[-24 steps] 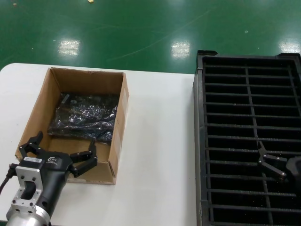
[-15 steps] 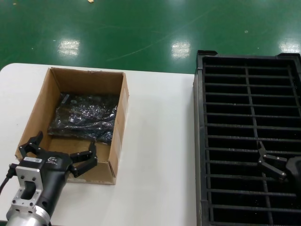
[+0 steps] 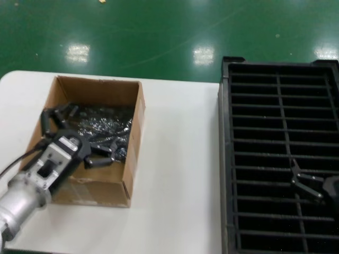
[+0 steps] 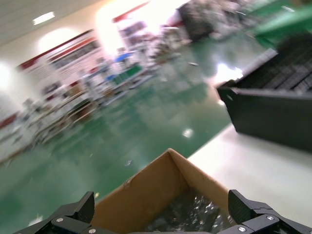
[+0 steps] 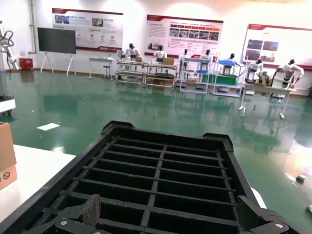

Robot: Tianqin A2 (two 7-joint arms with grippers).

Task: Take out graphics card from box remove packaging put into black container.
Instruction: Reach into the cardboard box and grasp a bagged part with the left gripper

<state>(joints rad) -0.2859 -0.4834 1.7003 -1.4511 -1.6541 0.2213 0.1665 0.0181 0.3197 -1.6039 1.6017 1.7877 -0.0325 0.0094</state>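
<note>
Packaging (image 3: 100,126) under spread left gripper (image 3: 79,135)

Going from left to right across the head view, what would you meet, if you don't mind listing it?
Left gripper over the bagged card in the box → bare table → black container → right gripper.

white table (image 3: 175,159) — box and black container on top | green floor (image 3: 159,32) — glossy
</note>
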